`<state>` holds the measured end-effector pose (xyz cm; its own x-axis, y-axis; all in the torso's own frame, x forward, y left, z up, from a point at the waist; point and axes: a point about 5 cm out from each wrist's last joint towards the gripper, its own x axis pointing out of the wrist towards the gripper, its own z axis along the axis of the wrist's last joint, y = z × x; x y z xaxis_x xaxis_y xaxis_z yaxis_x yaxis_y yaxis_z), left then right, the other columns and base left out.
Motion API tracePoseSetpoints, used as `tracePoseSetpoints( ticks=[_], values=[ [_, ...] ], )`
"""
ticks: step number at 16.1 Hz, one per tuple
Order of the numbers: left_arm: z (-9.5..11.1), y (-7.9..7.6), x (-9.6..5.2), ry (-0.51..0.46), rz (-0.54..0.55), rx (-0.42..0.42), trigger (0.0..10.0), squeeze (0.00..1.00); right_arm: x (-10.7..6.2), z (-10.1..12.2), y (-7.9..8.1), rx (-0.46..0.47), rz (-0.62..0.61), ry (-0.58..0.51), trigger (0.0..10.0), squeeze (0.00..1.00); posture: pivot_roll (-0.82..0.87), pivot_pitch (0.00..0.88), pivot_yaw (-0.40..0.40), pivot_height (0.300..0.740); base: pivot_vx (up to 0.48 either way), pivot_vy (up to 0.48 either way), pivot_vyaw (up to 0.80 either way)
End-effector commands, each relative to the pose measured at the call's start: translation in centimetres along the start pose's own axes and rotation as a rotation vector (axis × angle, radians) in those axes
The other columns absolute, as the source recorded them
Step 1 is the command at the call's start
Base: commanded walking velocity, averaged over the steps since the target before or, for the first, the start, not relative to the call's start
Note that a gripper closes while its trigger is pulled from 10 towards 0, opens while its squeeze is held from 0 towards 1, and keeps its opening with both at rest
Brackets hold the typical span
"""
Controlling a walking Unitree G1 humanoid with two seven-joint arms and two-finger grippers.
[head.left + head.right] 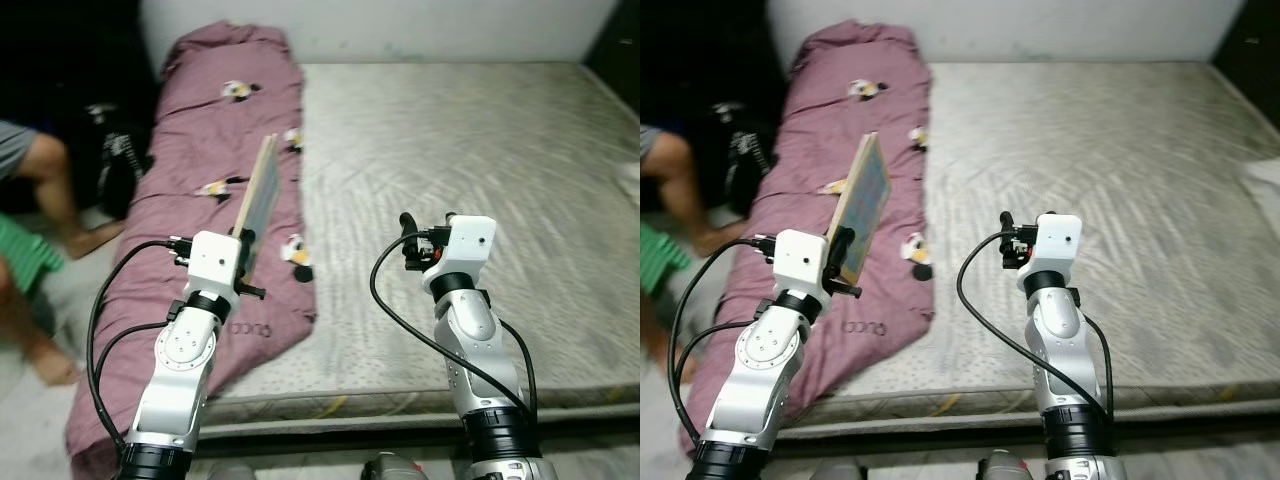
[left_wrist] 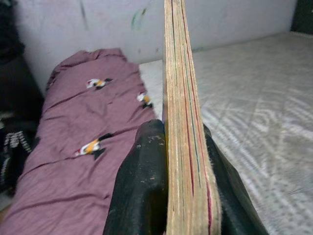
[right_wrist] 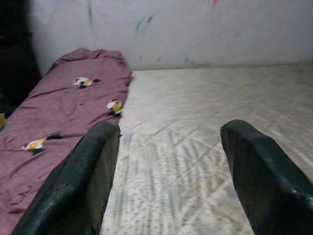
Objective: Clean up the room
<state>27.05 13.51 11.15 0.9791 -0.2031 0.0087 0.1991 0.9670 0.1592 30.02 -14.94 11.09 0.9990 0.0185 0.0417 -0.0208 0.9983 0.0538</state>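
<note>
A bare grey mattress (image 1: 480,180) stretches ahead of both grippers, filling the space out to the pale wall (image 3: 195,29). Along its left side, beneath and beyond the left gripper (image 2: 168,161), lies a long maroon quilt (image 1: 200,170) printed with small penguin figures. That left gripper is clenched on the lower edge of a thick-paged board (image 1: 862,205) book, which stands upright on edge above the quilt, its colourful printed face turned toward the right gripper (image 3: 166,166). The right gripper hovers over the mattress with its two black fingers (image 3: 83,181) spread wide, holding nothing. Far left of the left gripper, a person's bare legs (image 1: 50,190) rest beside the bed.
</note>
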Motion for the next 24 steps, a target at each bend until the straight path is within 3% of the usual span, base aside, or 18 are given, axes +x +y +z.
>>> tracePoseSetpoints(
  ticks=[1, 9, 13, 18, 24],
  values=[
    [1.0, 0.1, 0.0, -0.051, -0.006, 0.005, 10.0, 0.0, -0.1, 0.0, -0.1, -0.004, -0.006, 0.0, 10.0, 0.0, 0.01, 0.0, 0.003, 0.74, 0.0, -0.45, 0.0],
    [0.9, -0.4, 0.0, -0.054, -0.01, -0.003, 10.0, 0.0, 0.0, -0.1, -0.3, 0.004, 0.005, 0.008, 10.0, 0.0, 0.01, 0.0, -0.015, 0.74, 0.0, -0.447, -0.05],
    [0.5, -0.3, -0.1, -0.045, 0.003, -0.013, 10.0, 0.0, 0.0, 0.0, 0.1, -0.04, 0.059, 0.004, 10.0, 0.0, 0.0, 0.0, -0.023, 0.74, 0.0, -0.435, 0.12],
    [0.6, -1.0, -0.1, -0.046, -0.024, -0.026, 10.0, 0.0, -0.1, -0.2, -0.6, -0.034, 0.021, 0.013, 10.0, 0.0, -0.01, 0.0, -0.013, 0.74, 0.0, -0.405, 0.1],
    [0.8, -1.0, -0.3, -0.07, -0.055, -0.087, 10.0, 0.0, -0.3, -0.4, -0.6, -0.037, 0.019, 0.024, 10.0, 0.0, -0.01, 0.0, -0.018, 0.74, 0.0, 0.0, 0.0]
  ],
)
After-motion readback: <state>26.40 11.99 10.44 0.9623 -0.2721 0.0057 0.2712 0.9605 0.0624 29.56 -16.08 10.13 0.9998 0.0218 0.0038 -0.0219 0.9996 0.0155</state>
